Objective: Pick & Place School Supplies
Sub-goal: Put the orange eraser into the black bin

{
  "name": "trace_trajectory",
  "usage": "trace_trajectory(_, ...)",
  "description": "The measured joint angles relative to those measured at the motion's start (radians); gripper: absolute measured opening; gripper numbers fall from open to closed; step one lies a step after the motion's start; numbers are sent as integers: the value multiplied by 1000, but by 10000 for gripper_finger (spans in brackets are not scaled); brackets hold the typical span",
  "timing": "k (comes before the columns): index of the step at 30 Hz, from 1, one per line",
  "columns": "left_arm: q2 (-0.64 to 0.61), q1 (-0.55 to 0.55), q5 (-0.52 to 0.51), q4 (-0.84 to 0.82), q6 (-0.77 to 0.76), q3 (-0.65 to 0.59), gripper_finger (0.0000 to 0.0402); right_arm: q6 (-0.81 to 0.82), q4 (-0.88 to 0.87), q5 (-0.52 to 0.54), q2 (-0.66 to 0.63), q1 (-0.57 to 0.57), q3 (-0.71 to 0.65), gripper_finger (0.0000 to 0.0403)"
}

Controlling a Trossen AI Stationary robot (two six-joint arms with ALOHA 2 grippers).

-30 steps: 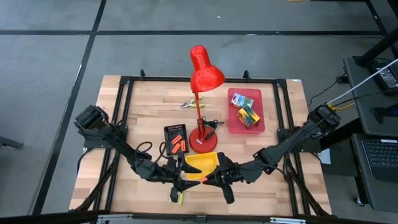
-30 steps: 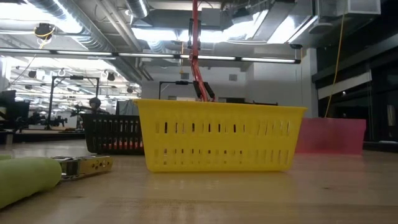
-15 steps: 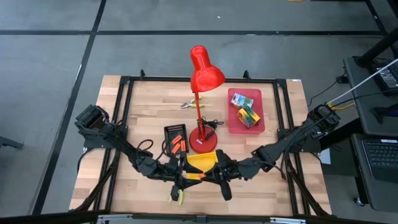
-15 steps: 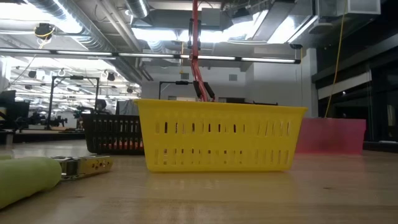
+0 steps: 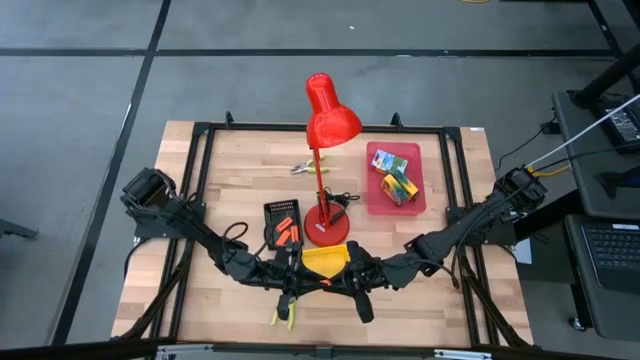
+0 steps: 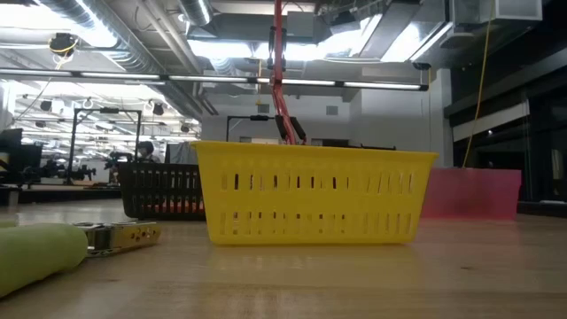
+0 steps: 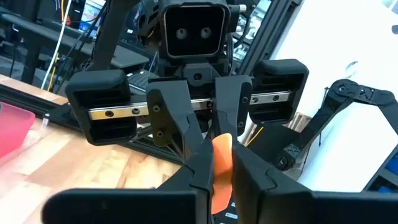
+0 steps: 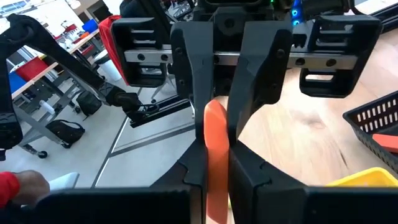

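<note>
Two grippers meet nose to nose over the yellow tray (image 5: 325, 262) at the near middle of the counter (image 5: 230, 170). Left gripper (image 5: 303, 274) and right gripper (image 5: 338, 277) both pinch one orange piece (image 7: 221, 171) between narrow fingers. More orange pieces (image 5: 287, 229) lie in the black tray (image 5: 271, 213); pliers (image 5: 285, 313) lie near the front edge, crayon boxes (image 5: 396, 178) in the pink tray (image 5: 373, 200).
</note>
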Motion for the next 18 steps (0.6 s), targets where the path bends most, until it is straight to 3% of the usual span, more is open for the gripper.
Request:
trace_trajectory(6,0,-3,2,4,12,1,25,-25,28,1,0,1,0,42)
trace_trajectory(13,-2,-18,-38,-11,39,2,25,-44,60,63,1,8,0,180)
trace_trajectory(18,-19,-38,-165,-177,30,2,25,-53,76,148,2,15,-1,233)
